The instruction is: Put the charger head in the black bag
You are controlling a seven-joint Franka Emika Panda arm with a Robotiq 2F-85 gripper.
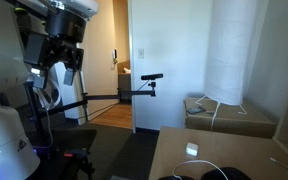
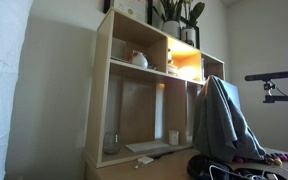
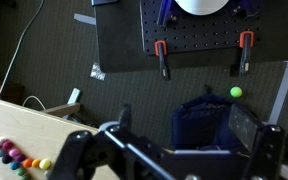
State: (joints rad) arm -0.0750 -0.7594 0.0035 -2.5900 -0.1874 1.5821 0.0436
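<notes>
The charger head (image 1: pixel 192 150) is a small white block lying on the tan table (image 1: pixel 169 150), with a thin white cord curling beside it. The black bag (image 1: pixel 216 174) lies at the table's near edge, partly cut off. It also shows low in an exterior view (image 2: pixel 216 167). My gripper (image 1: pixel 72 62) hangs high in the air, far to the left of the table and well away from both. In the wrist view the gripper (image 3: pixel 179 135) is open and empty, with the floor between its fingers.
A tan box (image 1: pixel 229 116) sits behind the table. A wooden shelf unit (image 2: pixel 134 100) and a flat panel draped with a grey cloth (image 2: pixel 224 120) stand nearby. Below the gripper are a blue bag (image 3: pixel 204 122), a green ball (image 3: pixel 236 92), a black pegboard (image 3: pixel 184 40) and coloured beads (image 3: pixel 14 155) on a wooden corner.
</notes>
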